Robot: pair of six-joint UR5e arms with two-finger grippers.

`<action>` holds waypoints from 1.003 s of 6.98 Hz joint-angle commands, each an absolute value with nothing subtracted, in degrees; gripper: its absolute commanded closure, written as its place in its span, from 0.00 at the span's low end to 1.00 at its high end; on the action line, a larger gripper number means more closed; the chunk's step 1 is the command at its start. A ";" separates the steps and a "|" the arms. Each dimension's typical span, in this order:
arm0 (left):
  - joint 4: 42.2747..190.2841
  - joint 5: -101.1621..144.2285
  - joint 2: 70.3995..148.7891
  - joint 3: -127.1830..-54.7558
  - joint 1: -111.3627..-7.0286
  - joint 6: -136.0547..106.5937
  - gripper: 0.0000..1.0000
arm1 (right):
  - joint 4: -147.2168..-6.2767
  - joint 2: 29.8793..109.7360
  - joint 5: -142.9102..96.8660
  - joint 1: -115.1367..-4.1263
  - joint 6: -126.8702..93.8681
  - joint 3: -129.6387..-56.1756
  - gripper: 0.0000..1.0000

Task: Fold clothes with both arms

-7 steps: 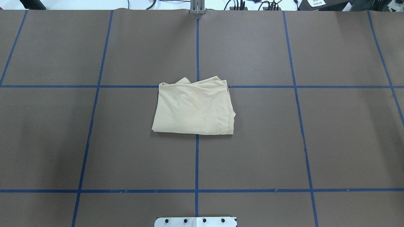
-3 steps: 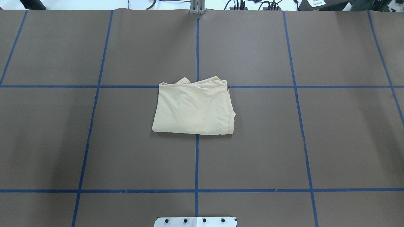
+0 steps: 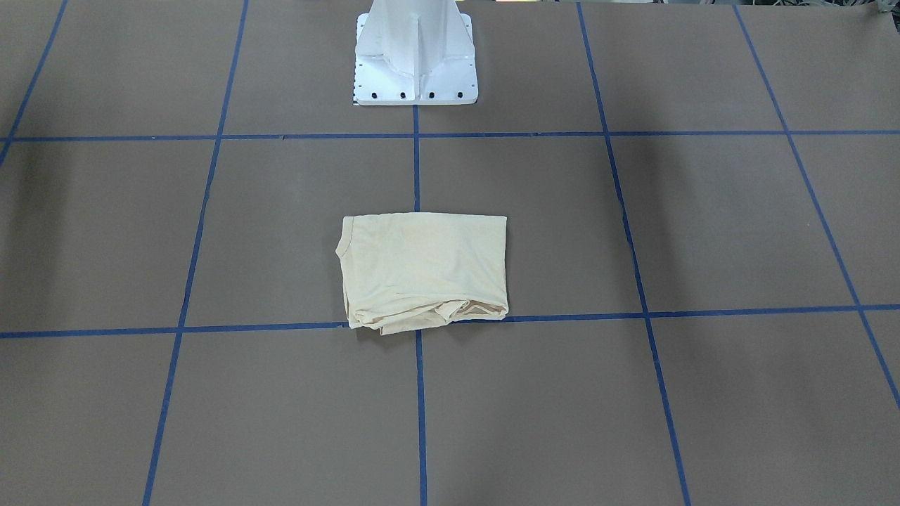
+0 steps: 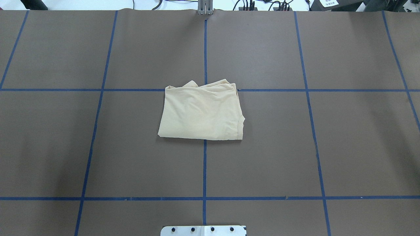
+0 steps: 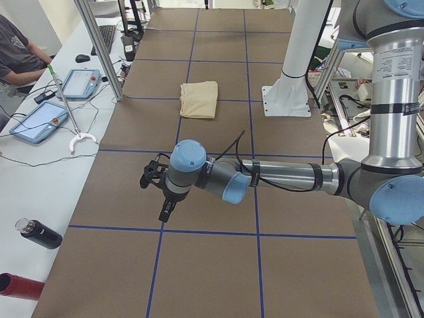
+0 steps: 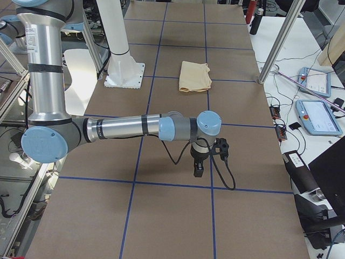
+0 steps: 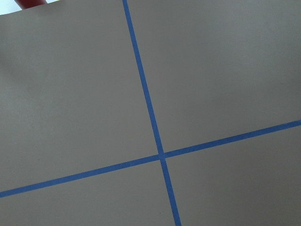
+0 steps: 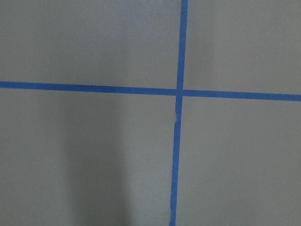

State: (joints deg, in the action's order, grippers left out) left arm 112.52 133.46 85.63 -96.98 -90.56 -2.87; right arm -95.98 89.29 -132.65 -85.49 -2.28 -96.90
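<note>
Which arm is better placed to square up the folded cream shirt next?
Right, marginally. The left hand and right hand both hang far from the folded cream-yellow fabric shirt, but its notched side edge faces the robot's right.

The T-shirt (image 4: pixel 201 113) is pale cream-yellow, seemingly plain on top. The table (image 4: pixel 279 147) is dull brown, gridded with blue tape lines (image 4: pixel 204 170); the left arm (image 5: pixel 285 177) and right arm (image 6: pixel 121 127) are silver with light-blue caps.

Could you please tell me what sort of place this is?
Most likely a robotics lab: a brown-covered table gridded with blue tape, a left arm and right arm over it, and teach pendants with cables on the side bench.
</note>
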 commanded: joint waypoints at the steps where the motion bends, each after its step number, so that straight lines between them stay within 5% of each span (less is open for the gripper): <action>1: 112.94 132.98 83.41 -99.83 -90.53 -2.98 0.00 | -95.80 89.30 -132.63 -85.34 -2.72 -96.68 0.00; 7: 112.67 133.59 83.50 -100.55 -90.44 -2.99 0.00 | -95.71 90.60 -134.38 -85.43 -2.55 -97.21 0.00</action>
